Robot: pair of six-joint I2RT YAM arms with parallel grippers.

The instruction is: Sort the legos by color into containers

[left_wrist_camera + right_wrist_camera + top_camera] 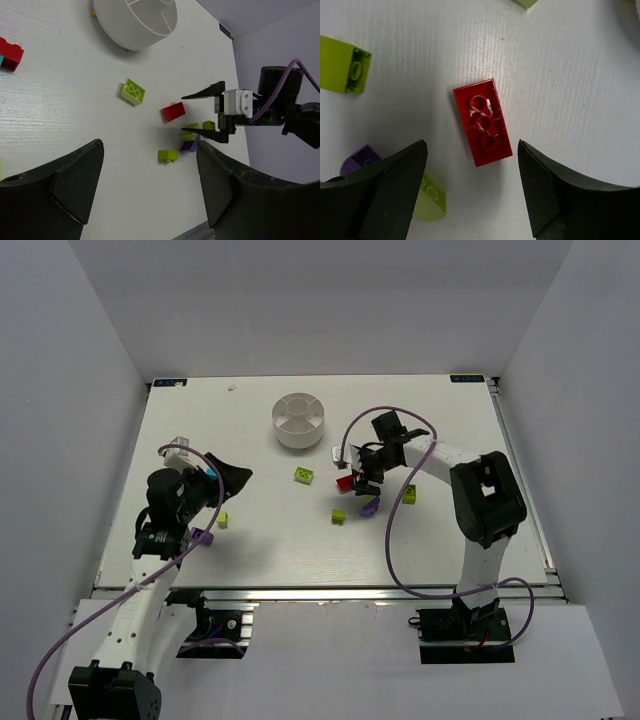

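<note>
The white round dish (299, 420) (135, 20) with its wedge containers stands at the back middle. Loose legos lie in front of it: a lime brick (304, 476) (133, 91), a red brick (346, 482) (482, 122), a lime one (339, 516) (168, 155) and a purple one (369, 506) (188, 146). My right gripper (360, 478) (472, 147) hangs open just over the red brick, which lies studs-down on the table, apart from both fingers. At the left, my left gripper (228, 480) (149, 150) is open and holds nothing.
Another lime brick (410, 494) lies right of the right gripper. A lime brick (222, 520) and a purple brick (203, 537) sit by the left arm. A red brick (10, 52) shows at the left wrist view's edge. Grey walls enclose the table.
</note>
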